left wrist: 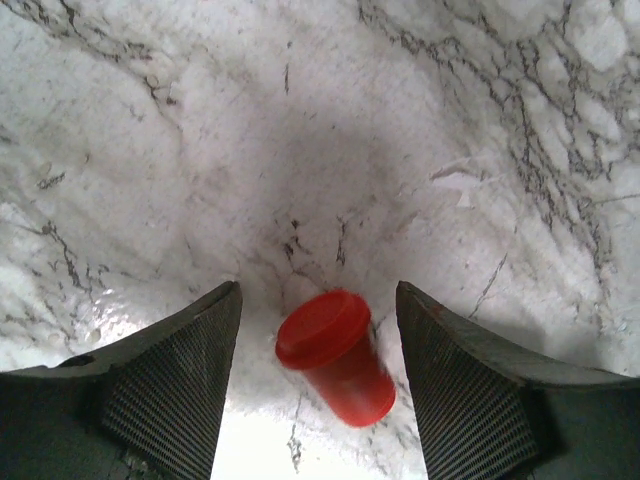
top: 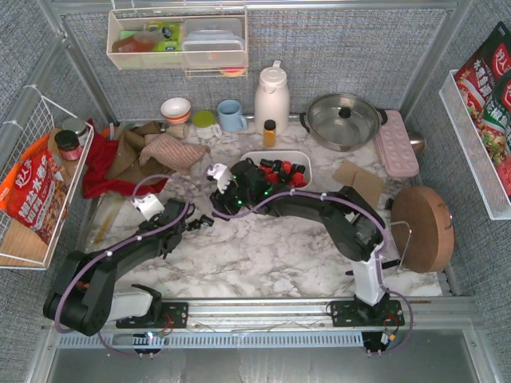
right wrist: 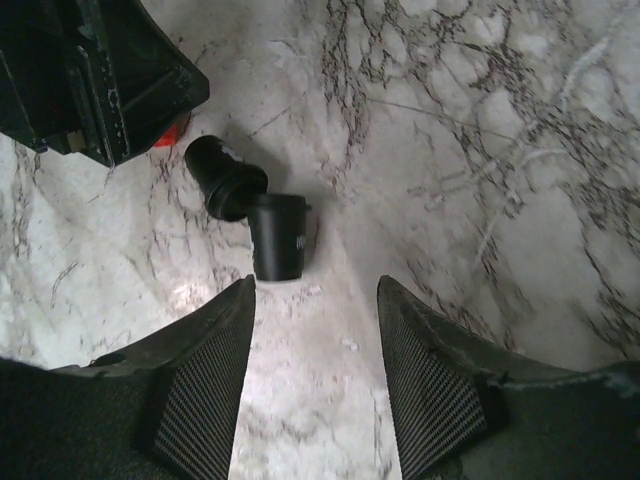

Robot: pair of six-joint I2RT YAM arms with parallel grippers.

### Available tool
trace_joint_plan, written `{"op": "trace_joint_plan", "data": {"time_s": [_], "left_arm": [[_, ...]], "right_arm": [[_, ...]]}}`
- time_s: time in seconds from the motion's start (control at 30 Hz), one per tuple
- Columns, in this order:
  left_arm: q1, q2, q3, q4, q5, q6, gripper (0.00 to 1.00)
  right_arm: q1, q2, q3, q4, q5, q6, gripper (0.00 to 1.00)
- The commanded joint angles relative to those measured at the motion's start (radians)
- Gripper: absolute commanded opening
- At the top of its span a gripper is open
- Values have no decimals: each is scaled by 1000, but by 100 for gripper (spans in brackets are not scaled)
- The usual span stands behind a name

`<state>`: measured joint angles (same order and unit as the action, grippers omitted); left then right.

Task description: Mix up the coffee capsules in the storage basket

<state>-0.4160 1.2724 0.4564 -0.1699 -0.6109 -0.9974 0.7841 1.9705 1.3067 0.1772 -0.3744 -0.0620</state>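
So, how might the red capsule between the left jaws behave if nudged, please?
Lying on its side on smooth marble, the red capsule would probably roll in a curve. Its tapered wall may slip from closing jaws.

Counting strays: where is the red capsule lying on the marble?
In the left wrist view, the bright red cup-shaped plastic capsule lies on its side on the marble tabletop, between the fingers of the open left end effector, touching neither.

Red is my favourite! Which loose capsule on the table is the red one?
The red capsule between the left arm's open jaws; the two black capsules lie before the right arm's jaws.
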Motion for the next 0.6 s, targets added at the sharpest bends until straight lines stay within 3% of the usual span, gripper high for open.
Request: {"op": "trace_joint_plan", "data": {"time_s": [0.0, 0.5, 0.57], "left_arm": [[14, 22, -25, 53, 90, 0, 73], [18, -7, -39, 19, 202, -79, 73], [17, -31, -47, 10, 199, -82, 73]], "right_arm": [[20, 79, 55, 74, -20, 15, 55], [85, 236, 143, 26, 33, 57, 50], [86, 252, 163, 13, 48, 59, 39]]}}
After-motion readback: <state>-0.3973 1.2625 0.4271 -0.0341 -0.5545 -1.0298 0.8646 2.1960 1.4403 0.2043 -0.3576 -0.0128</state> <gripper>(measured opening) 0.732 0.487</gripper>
